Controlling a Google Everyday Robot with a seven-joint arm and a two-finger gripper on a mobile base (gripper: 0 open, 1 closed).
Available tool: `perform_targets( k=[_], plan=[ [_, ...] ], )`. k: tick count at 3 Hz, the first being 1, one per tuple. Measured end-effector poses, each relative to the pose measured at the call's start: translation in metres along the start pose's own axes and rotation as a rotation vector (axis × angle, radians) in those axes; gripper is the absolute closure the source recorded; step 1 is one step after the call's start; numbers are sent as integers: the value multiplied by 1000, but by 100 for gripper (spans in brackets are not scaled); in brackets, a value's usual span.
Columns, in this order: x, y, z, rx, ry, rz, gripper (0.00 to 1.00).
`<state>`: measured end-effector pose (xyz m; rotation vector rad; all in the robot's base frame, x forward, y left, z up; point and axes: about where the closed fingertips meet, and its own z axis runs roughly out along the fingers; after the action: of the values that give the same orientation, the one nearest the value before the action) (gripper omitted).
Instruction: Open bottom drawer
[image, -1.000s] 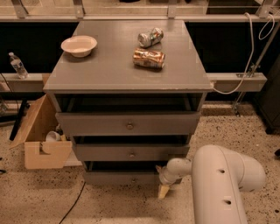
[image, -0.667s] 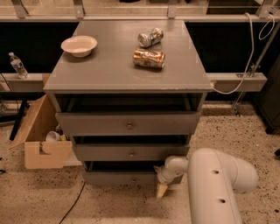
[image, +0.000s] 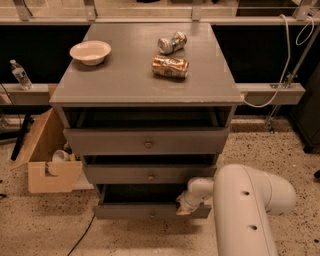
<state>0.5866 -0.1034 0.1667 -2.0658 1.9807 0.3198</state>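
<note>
Nothing here can be read as a word, brand or number. The print on the gold can (image: 170, 66) and on the crushed silver can (image: 172, 42), both lying on the table (image: 125, 80), cannot be made out, nor can the label of the water bottle (image: 21, 75). The gripper (image: 184, 207), at the right end of the bottom drawer (image: 135, 213) front, shows no legible marking.

Atop the cabinet (image: 125, 85), a bowl (image: 90, 52) lies left of a can (image: 170, 66), a second can (image: 171, 42) behind; below, the gripper (image: 183, 208) sits at the bottom drawer (image: 125, 211), right of its knob (image: 152, 215).
</note>
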Motion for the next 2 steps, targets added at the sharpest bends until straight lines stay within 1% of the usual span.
perform_targets(
  k=[1,2],
  plan=[
    [0,4,-1,-6,-4,7,95],
    [0,30,-5,-40,-26,49,100]
  ],
)
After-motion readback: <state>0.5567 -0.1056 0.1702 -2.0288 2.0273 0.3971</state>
